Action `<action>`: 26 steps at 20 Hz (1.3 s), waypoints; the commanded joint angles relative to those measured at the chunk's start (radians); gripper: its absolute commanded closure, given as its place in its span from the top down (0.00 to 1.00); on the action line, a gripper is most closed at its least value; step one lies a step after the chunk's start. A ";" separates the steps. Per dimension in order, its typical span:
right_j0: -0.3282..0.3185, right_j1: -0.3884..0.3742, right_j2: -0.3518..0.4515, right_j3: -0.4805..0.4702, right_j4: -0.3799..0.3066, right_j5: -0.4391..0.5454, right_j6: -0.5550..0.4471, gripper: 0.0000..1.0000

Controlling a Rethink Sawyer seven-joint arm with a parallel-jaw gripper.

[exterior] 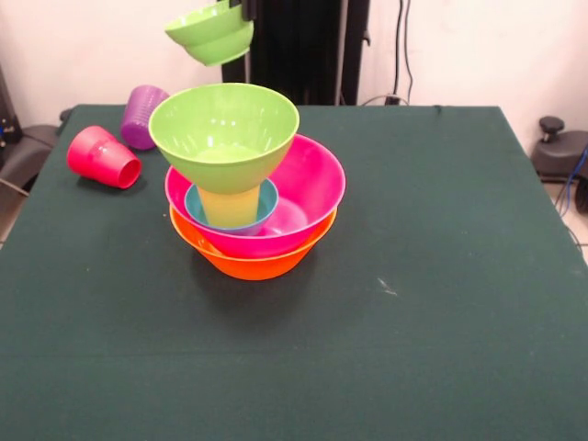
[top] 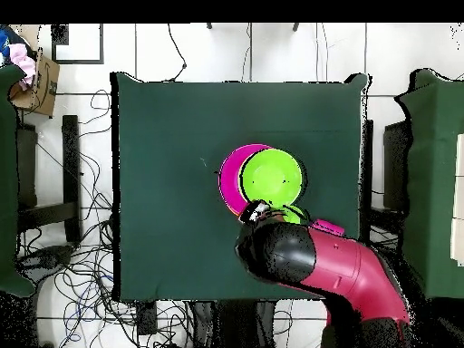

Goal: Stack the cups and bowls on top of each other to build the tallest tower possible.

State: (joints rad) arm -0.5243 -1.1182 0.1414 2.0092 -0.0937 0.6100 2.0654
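Note:
The tower stands mid-table: an orange bowl (exterior: 250,264) at the bottom, a pink bowl (exterior: 317,184) in it, then a blue bowl (exterior: 266,200) holding a yellow cup (exterior: 230,206), with a medium green bowl (exterior: 225,133) on top. A small green bowl (exterior: 213,35) hangs tilted in the air above and behind the tower, my gripper (exterior: 246,11) shut on its rim at the picture's top edge. From overhead, the medium green bowl (top: 272,177) covers most of the pink bowl (top: 229,177), and the arm hides most of the small green bowl (top: 292,215).
A red cup (exterior: 103,158) lies on its side at the far left of the dark green table (exterior: 441,276), and a purple cup (exterior: 142,115) lies just behind it. The red arm (top: 344,267) reaches in over the table's edge.

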 commanded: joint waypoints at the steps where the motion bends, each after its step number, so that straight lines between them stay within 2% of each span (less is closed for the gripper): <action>1: 0.050 0.097 0.030 -0.064 -0.093 -0.077 0.023 0.00; 14: 0.073 0.174 0.013 -0.148 -0.114 -0.114 0.022 0.00; 18: 0.070 0.167 0.011 -0.129 -0.115 -0.129 0.019 0.00; 26: 0.064 0.156 0.017 -0.150 -0.106 -0.088 -0.001 0.00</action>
State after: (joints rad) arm -0.4771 -0.9794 0.1381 1.8978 -0.1353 0.5277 2.0654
